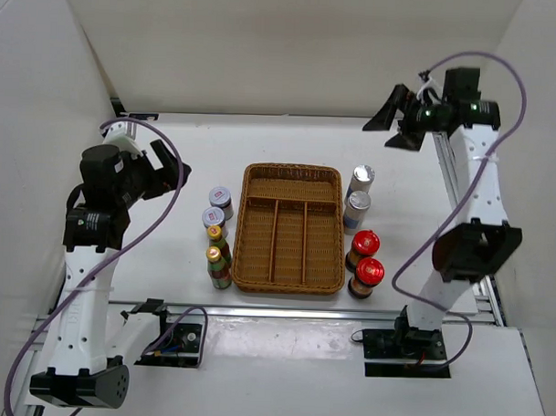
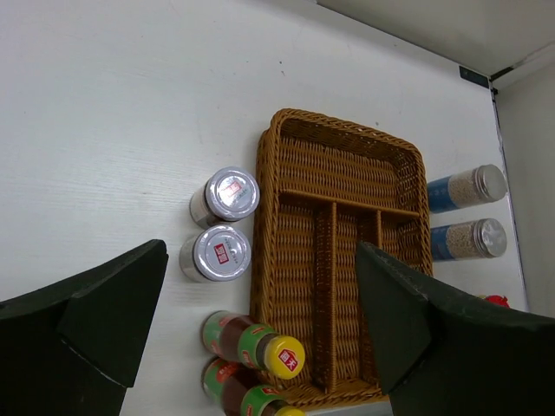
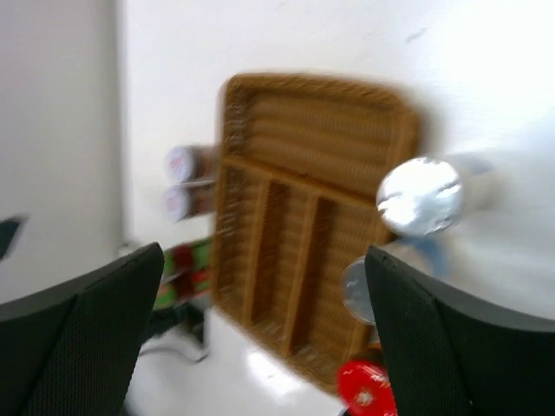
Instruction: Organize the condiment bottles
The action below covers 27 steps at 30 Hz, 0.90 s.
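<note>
On a white table point(image 1: 289, 140) fronting two robot arms, eight condiment bottles stand upright in two short rows flanking a brown wicker tray point(image 1: 292, 168), every one of them outside it. Along the tray's left side, from far to near, are two grey-lidded jars point(image 1: 221, 200) point(image 1: 214, 219), each with a red label on its lid, followed by two slim green bottles point(image 1: 218, 238) point(image 1: 218, 263) with yellow caps; the jars sit just beside each other and the green pair stand touching or nearly so. Along the tray's right side, two silver-capped cylinders point(image 1: 360, 179) point(image 1: 357, 208) stand at the far end, and two dark bottles with wide red caps point(image 1: 364, 245) point(image 1: 368, 272) stand nearer the arms. The tray is divided into one broad compartment across its far end and long narrow ones running toward the near edge. The left gripper point(image 1: 172, 168) hangs above the table to the left of the jars, its fingers spread wide and grasping nothing, its wrist camera looking down on the jars, the green bottles and the tray. The right gripper point(image 1: 390, 125) is raised high over the far right corner, well apart from the bottles, its fingers likewise parted with nothing between them; its wrist view is blurred but shows the tray and the silver caps below.
</note>
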Tool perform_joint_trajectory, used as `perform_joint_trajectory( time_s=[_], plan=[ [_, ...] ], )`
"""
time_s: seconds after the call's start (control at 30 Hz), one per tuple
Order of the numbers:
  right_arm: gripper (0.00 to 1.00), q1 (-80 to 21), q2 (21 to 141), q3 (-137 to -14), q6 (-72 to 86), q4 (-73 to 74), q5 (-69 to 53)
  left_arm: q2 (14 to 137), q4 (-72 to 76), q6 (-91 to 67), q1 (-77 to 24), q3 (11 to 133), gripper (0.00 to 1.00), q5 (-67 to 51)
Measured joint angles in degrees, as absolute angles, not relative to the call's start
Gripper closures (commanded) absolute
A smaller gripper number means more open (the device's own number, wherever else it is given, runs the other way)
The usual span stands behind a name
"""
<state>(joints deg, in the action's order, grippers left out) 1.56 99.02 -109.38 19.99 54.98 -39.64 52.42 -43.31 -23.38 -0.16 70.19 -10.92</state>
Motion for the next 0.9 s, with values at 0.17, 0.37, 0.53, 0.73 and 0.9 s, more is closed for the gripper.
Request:
perform_joint_trajectory(
  time_s=[0.17,0.37,0.53,0.73,0.9],
  plan=[
    [0.0,-2.5,117.0,-150.8,17.2,68.2,-21.4,52.7,-43.6,-21.9,-0.2,70.8,0.0,-11.1],
    [0.0,3.3,126.6,-171.7,20.9,72.0,-23.4,52.2,-43.6,-26.0,-0.1,68.7,0.0,-8.8],
    [0.0,7.7,134.6,-173.2,20.1,74.6,-22.6,53.6,-43.8,-28.9,-0.2,65.5,0.0,-8.1],
    [0.0,-0.8,135.3,-167.4,15.3,77.0,-12.6,56.6,-43.7,-28.9,-0.2,65.3,0.0,-7.4],
    [0.0,-6.0,135.3,-161.0,14.0,76.6,-7.6,59.3,-43.7,-29.9,-0.1,65.3,0.0,-6.8]
  ],
)
